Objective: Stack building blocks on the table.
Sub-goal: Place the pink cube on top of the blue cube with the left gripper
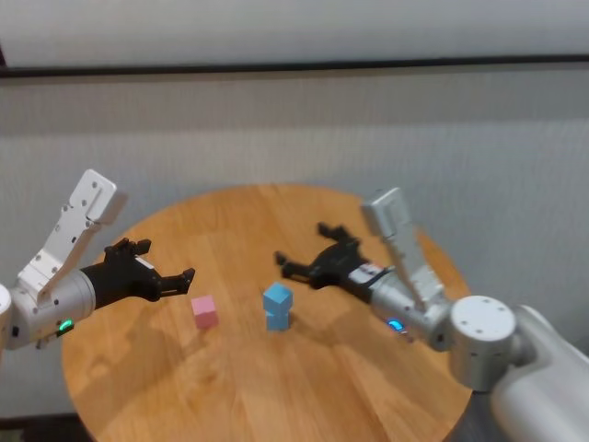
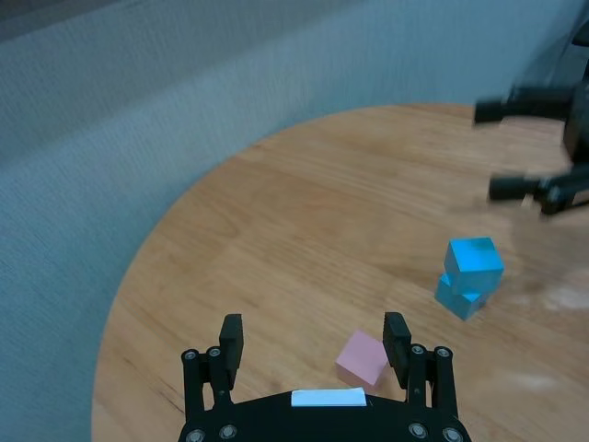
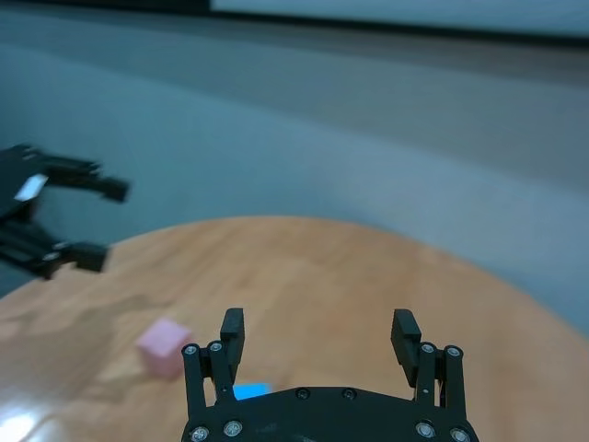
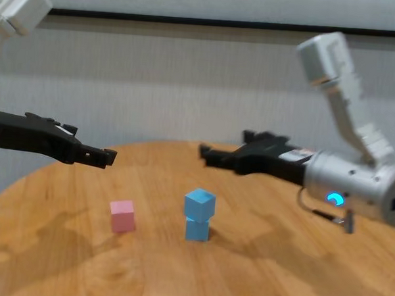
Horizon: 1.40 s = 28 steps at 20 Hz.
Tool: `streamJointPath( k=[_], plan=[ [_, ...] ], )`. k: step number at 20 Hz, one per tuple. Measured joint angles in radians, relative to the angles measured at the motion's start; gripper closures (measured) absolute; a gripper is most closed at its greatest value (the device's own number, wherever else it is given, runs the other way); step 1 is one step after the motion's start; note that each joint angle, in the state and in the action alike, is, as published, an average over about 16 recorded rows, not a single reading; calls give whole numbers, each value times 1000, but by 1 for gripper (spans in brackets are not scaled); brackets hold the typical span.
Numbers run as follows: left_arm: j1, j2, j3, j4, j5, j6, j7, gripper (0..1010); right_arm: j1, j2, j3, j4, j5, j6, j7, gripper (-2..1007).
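Note:
Two light blue blocks stand stacked near the middle of the table (image 1: 368,387): the top block (image 1: 277,296) sits slightly turned on the bottom block (image 1: 277,319). The pink block (image 1: 204,312) lies alone to their left. My left gripper (image 1: 169,261) is open and empty, hovering just left of and above the pink block (image 2: 362,359). My right gripper (image 1: 304,247) is open and empty, hovering just behind and to the right of the blue stack (image 4: 198,216). In the right wrist view only a sliver of a blue block (image 3: 250,391) shows below my right gripper (image 3: 318,324).
A grey fabric wall (image 1: 294,138) rises close behind the round table. The table's wood top runs out to its curved edge (image 2: 138,276) left of the pink block. Both forearms reach in over the table's sides.

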Motion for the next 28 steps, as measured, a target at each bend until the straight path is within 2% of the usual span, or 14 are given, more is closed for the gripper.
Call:
streamJointPath(
  k=[6,9,12,18,28],
  plan=[
    [0,0,0,0,0,0,0,10,-84,73,37,-137,-13,47,-79,2],
    [0,0,0,0,0,0,0,10,-124,101,56,-181,-22,67,-112,1],
    [0,0,0,0,0,0,1,10,-156,121,72,-208,-29,82,-132,1],
    [6,5,-6,-9,-1,11,16,10,-194,136,93,-229,-29,100,-146,1],
    [32,12,-15,-37,-10,63,45,11,-192,134,93,-224,-29,99,-145,1]
  ],
)
